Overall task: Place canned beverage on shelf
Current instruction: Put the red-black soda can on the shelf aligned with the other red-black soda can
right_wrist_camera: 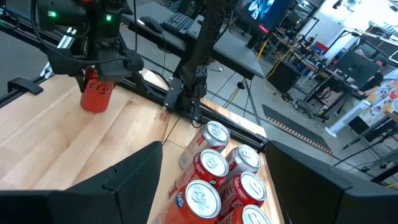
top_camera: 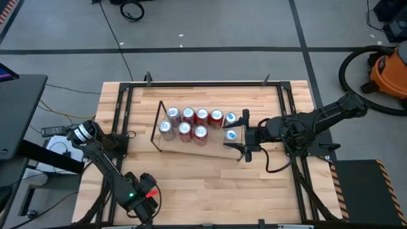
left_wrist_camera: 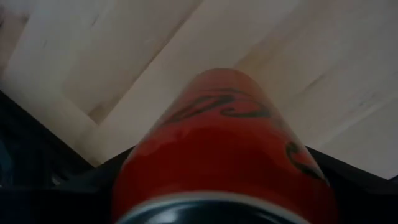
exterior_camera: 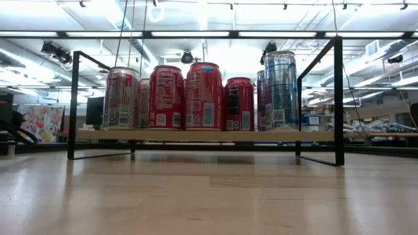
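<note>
left gripper (top_camera: 147, 193), clamped on a red cola can (right_wrist_camera: 96, 93), should carry it upright to the shelf (top_camera: 213, 150), clear of the partly open right gripper (top_camera: 244, 134).

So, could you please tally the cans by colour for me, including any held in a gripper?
Red cans on the shelf: 5
Silver cans on the shelf: 2
Blue-and-silver cans on the shelf: 2
Red can in the left gripper: 1
Open right gripper at the shelf's end: 0
Total: 10 cans
</note>
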Controlling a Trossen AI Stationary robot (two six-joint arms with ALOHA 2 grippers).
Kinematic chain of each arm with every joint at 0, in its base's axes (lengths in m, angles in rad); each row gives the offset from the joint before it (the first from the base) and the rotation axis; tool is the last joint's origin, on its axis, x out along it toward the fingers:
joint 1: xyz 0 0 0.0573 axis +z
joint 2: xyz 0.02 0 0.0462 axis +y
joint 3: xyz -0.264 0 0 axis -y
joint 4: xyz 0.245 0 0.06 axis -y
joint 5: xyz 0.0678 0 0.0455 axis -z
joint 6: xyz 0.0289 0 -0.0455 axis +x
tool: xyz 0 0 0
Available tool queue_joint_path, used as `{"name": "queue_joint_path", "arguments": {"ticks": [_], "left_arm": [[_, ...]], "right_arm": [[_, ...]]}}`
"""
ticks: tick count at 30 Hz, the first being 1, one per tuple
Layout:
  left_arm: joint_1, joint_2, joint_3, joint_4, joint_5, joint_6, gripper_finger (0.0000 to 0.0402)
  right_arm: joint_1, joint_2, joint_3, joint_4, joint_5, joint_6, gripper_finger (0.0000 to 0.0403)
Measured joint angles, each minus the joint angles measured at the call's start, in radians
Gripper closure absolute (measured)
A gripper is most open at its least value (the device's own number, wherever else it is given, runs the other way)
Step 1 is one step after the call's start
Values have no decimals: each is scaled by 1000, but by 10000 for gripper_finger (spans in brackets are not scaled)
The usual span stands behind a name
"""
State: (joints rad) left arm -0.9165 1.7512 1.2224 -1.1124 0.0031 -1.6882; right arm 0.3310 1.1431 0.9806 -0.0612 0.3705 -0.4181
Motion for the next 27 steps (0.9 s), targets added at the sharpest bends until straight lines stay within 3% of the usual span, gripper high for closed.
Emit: {"name": "queue_joint_path", "arguments": {"ticks": [4, 10, 17, 23, 27], "left_arm": [[41, 0, 9, -6, 24, 94, 89], [157, 1, 53, -8, 22, 310, 87], [355, 1, 96, 15, 20, 581, 86], [505, 1, 168, 138, 15, 760, 86], [574, 1, 214, 188, -59, 845, 86]], "right_arm": [[1, 0, 0, -2, 2, 8, 106], [3, 0, 0, -24, 25, 33, 106], [45, -30, 0, -193, 271, 119, 106], [61, -64, 0, -270, 284, 204, 106], [62, -72, 0, -318, 284, 259, 106]]}}
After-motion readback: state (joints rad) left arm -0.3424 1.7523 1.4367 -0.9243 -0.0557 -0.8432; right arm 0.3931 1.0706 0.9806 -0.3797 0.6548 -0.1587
